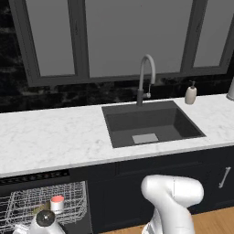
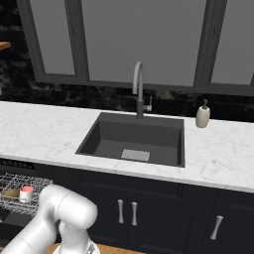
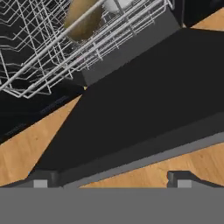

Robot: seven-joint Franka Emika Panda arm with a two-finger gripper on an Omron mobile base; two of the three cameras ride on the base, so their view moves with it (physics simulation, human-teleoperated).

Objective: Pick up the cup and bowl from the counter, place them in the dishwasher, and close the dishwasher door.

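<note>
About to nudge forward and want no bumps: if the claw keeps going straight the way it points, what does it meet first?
Most likely the open dishwasher door, the flat dark panel lying right ahead of the open claw. The wire rack with the bowl sits beyond it. Depth is hard to judge here.

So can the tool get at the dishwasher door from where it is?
Probably yes: the tool is open, low at the lowered dishwasher door, with nothing between them; cup and bowl sit in the rack.
</note>
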